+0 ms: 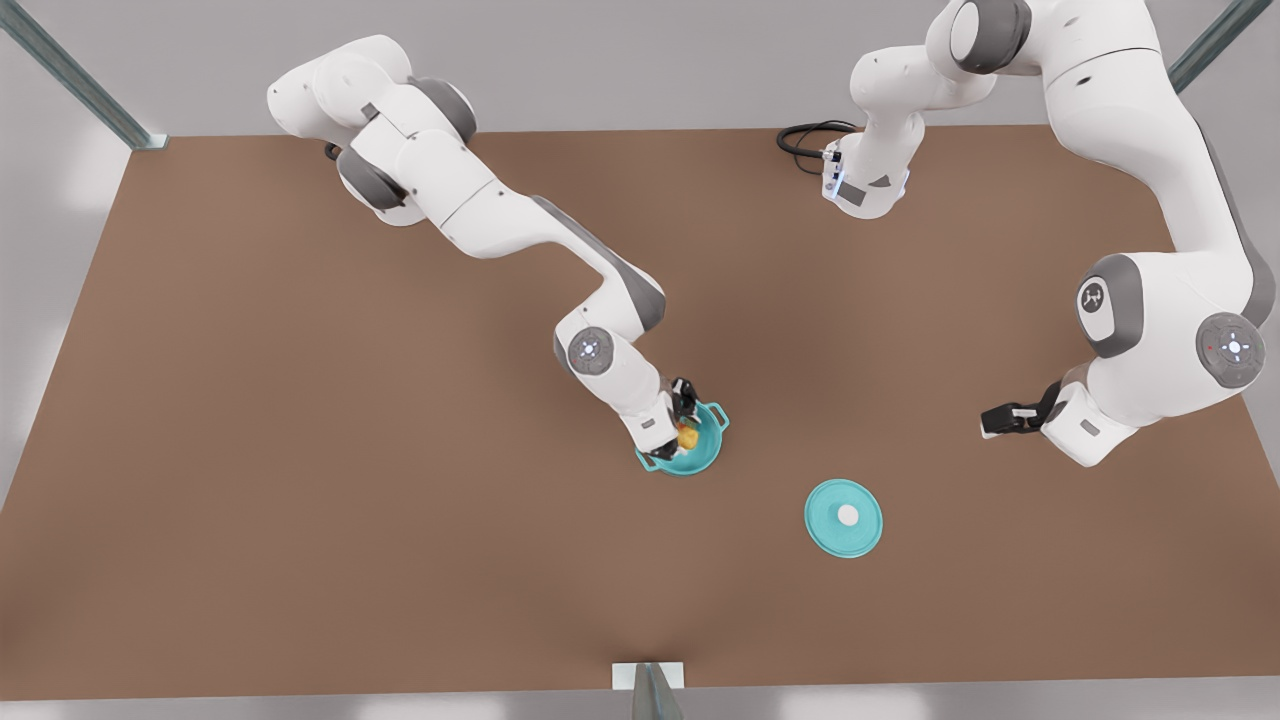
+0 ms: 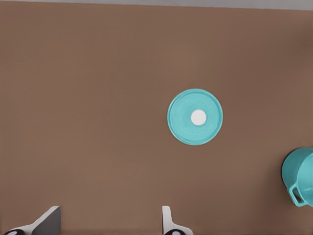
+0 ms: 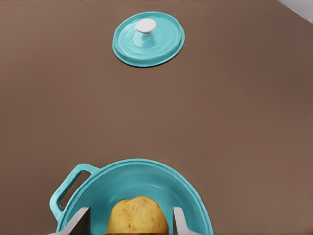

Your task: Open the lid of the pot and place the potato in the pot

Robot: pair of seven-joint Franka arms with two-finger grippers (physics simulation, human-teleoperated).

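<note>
While the right gripper (image 1: 688, 425) sits over the pot (image 1: 700, 455), open around the potato (image 3: 137, 216), the potato lies inside the rim, wall showing on both sides. Pot is near desk (image 1: 300, 450) centre. Pot lid (image 1: 843, 517) lies flat at the pot's 4 o'clock, well apart, bare desk all round. Left gripper (image 1: 1005, 418) waits at the lid's 2 o'clock, fingers (image 2: 167, 220) apart, holding nothing.

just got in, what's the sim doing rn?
The right gripper is open around the potato, which lies inside the open pot. The lid is already off, lying flat on the table beside the pot. The left gripper waits open above the table, away from both.
</note>
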